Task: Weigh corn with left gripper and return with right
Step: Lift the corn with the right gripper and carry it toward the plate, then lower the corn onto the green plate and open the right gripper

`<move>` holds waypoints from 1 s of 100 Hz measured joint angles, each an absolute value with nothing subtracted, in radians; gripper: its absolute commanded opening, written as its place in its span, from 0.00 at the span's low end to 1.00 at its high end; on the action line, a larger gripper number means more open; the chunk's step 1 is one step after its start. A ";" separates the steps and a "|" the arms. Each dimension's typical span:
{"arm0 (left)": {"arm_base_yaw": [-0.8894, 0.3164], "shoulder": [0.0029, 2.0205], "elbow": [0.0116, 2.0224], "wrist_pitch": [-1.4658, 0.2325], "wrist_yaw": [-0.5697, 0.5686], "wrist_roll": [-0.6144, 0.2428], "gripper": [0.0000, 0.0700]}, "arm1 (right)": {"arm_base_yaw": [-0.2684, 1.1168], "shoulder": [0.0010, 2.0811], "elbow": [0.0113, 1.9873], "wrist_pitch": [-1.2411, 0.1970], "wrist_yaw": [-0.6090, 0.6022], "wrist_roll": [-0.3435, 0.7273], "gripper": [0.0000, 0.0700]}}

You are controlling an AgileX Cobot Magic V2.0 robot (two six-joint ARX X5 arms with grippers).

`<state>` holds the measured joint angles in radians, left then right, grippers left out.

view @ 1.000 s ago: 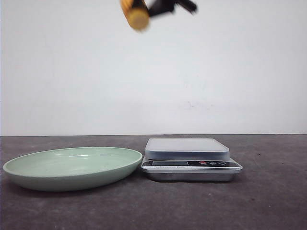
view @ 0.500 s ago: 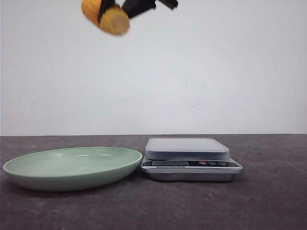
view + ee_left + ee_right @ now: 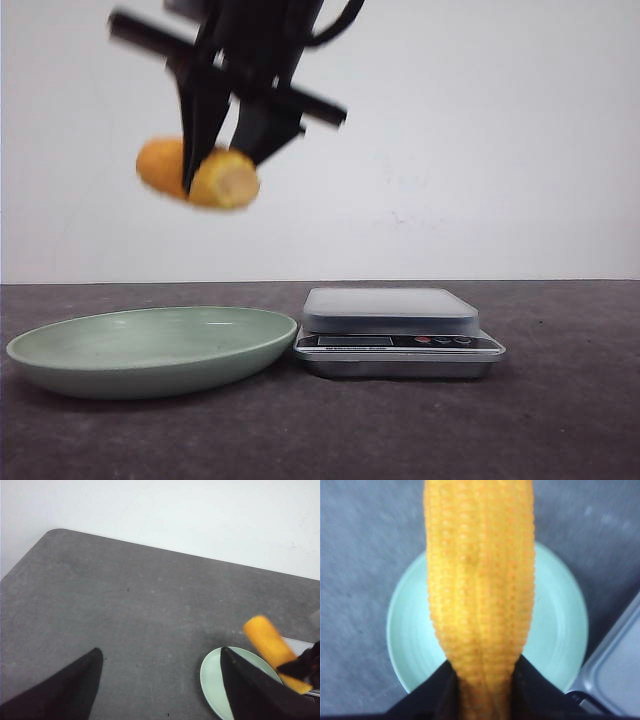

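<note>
The corn point(image 3: 200, 175) is a stubby yellow-orange cob with a paler cut end, hanging high over the pale green plate point(image 3: 60, 365). My right gripper point(image 3: 215, 165) is shut on it from above. In the right wrist view the corn point(image 3: 480, 590) runs out from between the black fingers of the right gripper point(image 3: 482, 680), with the plate point(image 3: 410, 630) below it. The scale point(image 3: 390, 310) stands just right of the plate with nothing on its platform. My left gripper point(image 3: 160, 652) is open over bare table, and its view catches the corn point(image 3: 270, 642) above the plate point(image 3: 212, 680).
The dark grey tabletop point(image 3: 560, 420) runs to a white wall behind. The scale's corner point(image 3: 615, 670) lies close beside the plate. The table's rounded far corner point(image 3: 55, 532) shows in the left wrist view.
The right gripper has come down and to the left with the corn, from the top edge of the front view to a spot above the plate.
</note>
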<state>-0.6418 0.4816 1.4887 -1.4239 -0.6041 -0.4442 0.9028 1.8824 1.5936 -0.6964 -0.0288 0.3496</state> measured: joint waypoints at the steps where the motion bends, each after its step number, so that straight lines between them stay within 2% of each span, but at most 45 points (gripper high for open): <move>1: -0.642 0.482 1.489 -1.424 -0.604 -0.444 0.61 | 0.903 1.887 1.594 -0.698 -0.031 0.351 0.00; 21: -0.642 0.482 1.489 -1.424 -0.604 -0.444 0.61 | 0.909 1.966 1.593 -0.709 -0.083 0.415 0.00; 26: -0.642 0.482 1.489 -1.424 -0.604 -0.444 0.61 | 0.910 1.979 1.593 -0.709 -0.099 0.432 0.03; 30: -0.642 0.482 1.489 -1.424 -0.604 -0.444 0.61 | 0.909 1.987 1.593 -0.711 -0.116 0.449 0.11; 40: -0.642 0.482 1.489 -1.424 -0.604 -0.444 0.61 | 0.906 2.001 1.593 -0.716 -0.155 0.477 0.41; 44: -0.642 0.482 1.489 -1.424 -0.604 -0.444 0.61 | 0.905 2.004 1.593 -0.717 -0.157 0.483 0.51; 56: -0.642 0.482 1.489 -1.424 -0.604 -0.444 0.61 | 0.903 2.004 1.593 -0.698 -0.157 0.498 0.61; 87: -0.642 0.482 1.489 -1.424 -0.604 -0.444 0.60 | 0.884 2.001 1.593 -0.686 -0.154 0.506 0.59; 92: -0.642 0.482 1.489 -1.424 -0.604 -0.444 0.56 | 0.879 1.988 1.593 -0.691 -0.149 0.506 0.54; 100: -0.642 0.482 1.489 -1.424 -0.604 -0.444 0.47 | 0.876 1.936 1.592 -0.692 -0.103 0.505 0.32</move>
<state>-0.6418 0.4816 1.4887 -1.4239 -0.6041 -0.4438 0.8764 1.9362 1.5921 -0.6922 -0.1028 0.5049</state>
